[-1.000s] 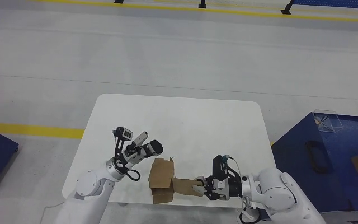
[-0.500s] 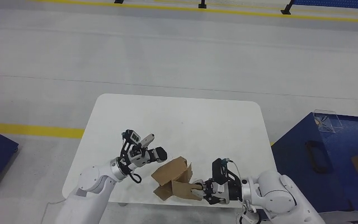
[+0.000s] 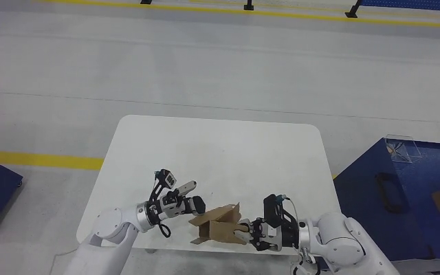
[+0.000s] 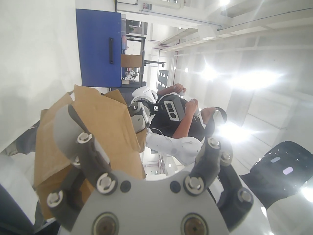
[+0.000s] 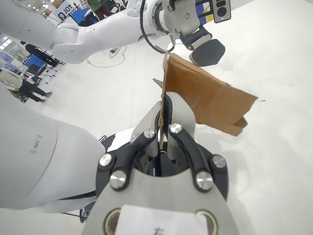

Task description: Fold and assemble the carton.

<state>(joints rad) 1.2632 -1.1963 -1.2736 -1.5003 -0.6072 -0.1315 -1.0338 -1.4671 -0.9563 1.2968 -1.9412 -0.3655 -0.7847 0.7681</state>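
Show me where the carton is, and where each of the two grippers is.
carton (image 5: 210,94), right wrist view, on its broad brown panel.
right gripper (image 5: 164,105), right wrist view, between the fingertips pinching the carton's edge.
left gripper (image 3: 193,195), top view, midway between its spread fingertips.

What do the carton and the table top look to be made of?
Carton: brown cardboard, matt and uncoated, going by the fibrous, frayed edge and soft creases; likely corrugated, though no fluting shows clearly. Table: smooth white top with a low sheen and rounded corners, perhaps laminate or painted board; the look leaves it open.
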